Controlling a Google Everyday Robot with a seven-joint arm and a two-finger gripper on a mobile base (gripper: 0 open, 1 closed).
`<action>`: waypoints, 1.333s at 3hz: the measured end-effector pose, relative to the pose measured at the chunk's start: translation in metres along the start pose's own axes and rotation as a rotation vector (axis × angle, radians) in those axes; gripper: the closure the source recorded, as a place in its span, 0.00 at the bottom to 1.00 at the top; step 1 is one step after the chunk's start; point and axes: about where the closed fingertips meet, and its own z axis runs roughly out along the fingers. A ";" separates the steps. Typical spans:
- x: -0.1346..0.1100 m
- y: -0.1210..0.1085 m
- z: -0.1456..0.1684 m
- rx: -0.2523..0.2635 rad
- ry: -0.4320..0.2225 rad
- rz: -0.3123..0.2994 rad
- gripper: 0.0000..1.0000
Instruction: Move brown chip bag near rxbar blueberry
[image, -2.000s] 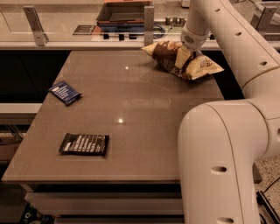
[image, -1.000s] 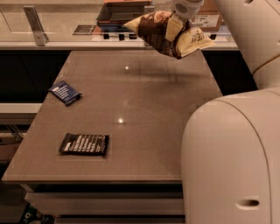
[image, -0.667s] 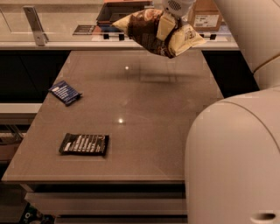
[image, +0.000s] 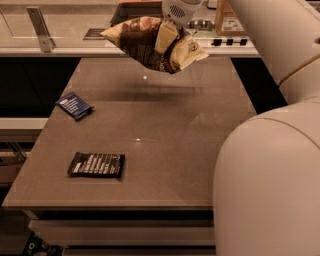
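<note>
The gripper, clamped on the lifted brown chip bag, seemed mid-carry and next needed to reach the rxbar blueberry, well off to its lower left.

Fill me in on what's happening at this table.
The robot's gripper is clamped on the brown chip bag and holds it in the air above the far part of the table. The rxbar blueberry lies flat near the table's left edge, well apart from the bag. A black bar wrapper lies closer to the front. The bag is not yet set down near the bar.
</note>
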 end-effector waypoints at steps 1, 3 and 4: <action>-0.018 0.015 0.009 -0.014 -0.033 0.041 1.00; -0.045 0.049 0.037 -0.033 -0.045 0.137 1.00; -0.056 0.070 0.059 -0.081 -0.036 0.153 1.00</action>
